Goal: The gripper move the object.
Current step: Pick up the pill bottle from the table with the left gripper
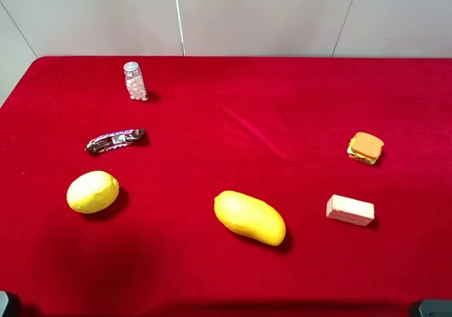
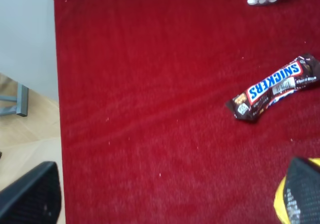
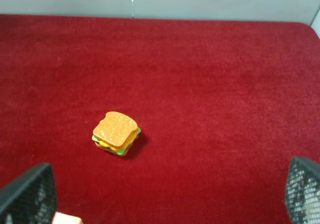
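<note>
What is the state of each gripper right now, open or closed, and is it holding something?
Left gripper: open, holding nothing.
Right gripper: open, holding nothing.

The tablecloth (image 1: 233,105) is deep red. The bottle (image 1: 134,81) holds white-pink pellets (image 1: 136,90) under a silver cap (image 1: 131,67). The lemon (image 1: 92,191) and mango (image 1: 249,217) are yellow.

One small clear bottle of white-pink pellets with a silver cap (image 1: 134,81). One dark-wrapped Snickers candy bar (image 1: 115,140). Two yellow fruits: one round lemon (image 1: 92,191), one oblong mango (image 1: 249,217). One toy sandwich with orange bread (image 1: 365,148). One pink-and-cream layered wafer block (image 1: 349,210).
</note>
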`<action>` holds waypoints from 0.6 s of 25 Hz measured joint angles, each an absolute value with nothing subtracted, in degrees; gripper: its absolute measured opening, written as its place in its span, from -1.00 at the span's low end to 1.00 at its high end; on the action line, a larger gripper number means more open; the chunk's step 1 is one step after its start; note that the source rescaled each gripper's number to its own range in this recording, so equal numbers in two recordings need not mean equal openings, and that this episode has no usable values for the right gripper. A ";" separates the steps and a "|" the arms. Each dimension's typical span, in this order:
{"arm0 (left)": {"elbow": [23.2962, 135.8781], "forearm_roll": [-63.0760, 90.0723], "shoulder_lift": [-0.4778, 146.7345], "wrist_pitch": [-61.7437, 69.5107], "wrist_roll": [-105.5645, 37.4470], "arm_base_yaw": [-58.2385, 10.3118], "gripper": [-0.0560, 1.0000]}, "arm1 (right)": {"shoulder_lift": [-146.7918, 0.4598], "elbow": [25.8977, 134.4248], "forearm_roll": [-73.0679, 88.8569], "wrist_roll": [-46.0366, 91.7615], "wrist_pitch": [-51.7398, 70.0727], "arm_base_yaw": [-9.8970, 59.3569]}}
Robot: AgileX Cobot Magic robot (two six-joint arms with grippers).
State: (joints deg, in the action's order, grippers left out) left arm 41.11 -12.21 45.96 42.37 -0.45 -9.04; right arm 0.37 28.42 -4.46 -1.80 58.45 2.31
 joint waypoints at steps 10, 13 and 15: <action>46.98 -12.21 63.36 29.90 -0.81 -9.04 0.60 | 0.37 28.42 -4.46 -1.80 58.46 2.31; 48.11 -12.21 66.20 27.99 -0.81 -9.04 0.60 | 0.37 28.42 -4.46 -1.80 58.46 2.31; 49.41 -12.21 69.60 26.05 -0.81 -9.04 0.60 | 0.37 28.42 -4.46 -1.80 58.46 2.31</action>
